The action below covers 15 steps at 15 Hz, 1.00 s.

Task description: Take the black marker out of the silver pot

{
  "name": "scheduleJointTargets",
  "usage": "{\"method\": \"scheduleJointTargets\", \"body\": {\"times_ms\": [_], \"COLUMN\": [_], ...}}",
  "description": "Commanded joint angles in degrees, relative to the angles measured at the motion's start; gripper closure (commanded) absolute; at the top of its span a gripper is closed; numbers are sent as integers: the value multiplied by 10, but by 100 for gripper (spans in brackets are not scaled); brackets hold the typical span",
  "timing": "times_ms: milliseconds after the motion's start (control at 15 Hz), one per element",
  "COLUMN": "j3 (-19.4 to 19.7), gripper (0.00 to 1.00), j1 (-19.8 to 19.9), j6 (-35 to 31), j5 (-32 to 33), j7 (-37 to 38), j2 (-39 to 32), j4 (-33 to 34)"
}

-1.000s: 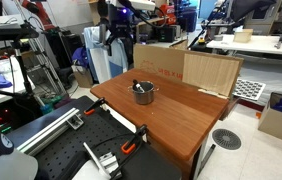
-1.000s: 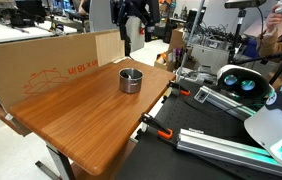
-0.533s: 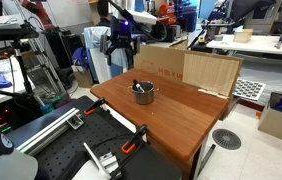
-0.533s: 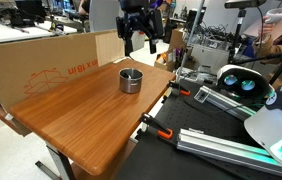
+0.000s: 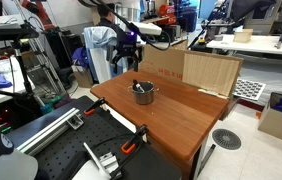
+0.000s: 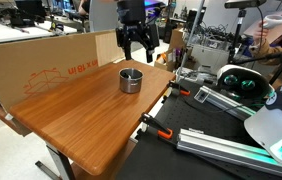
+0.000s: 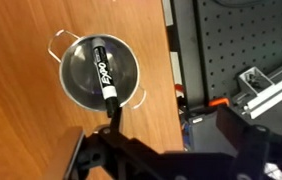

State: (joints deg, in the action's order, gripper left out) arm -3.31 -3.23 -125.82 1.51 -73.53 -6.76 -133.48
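The silver pot (image 5: 144, 95) stands on the wooden table near the edge beside the black bench; it also shows in an exterior view (image 6: 130, 81). In the wrist view the pot (image 7: 76, 72) is seen from above with the black marker (image 7: 103, 72) lying across its inside, white label facing up. One end of the marker (image 5: 138, 87) sticks up at the pot's rim. My gripper (image 5: 129, 57) hangs open and empty above and behind the pot, also in an exterior view (image 6: 139, 47). In the wrist view its dark fingers (image 7: 81, 160) fill the bottom edge.
A cardboard wall (image 5: 196, 68) stands along the table's back edge, also in an exterior view (image 6: 41, 65). The table edge (image 7: 168, 60) runs close beside the pot. Orange-handled clamps (image 5: 128, 147) and metal rails lie on the black bench next to the table.
My gripper has come down and moved closer to the pot. The pot and marker have not moved.
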Motion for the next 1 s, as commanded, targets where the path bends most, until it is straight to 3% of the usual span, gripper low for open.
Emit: {"method": "scheduleJointTargets", "body": {"times_ms": [0, 533, 933], "j3": [-7, -14, -19], "gripper": [0, 0, 0], "j1": [9, 20, 28], "j6": [-49, -144, -172], "j5": [21, 23, 30], "j7": [-24, -24, -16], "j2": [-18, -74, -108], "j4": [1, 6, 12]}}
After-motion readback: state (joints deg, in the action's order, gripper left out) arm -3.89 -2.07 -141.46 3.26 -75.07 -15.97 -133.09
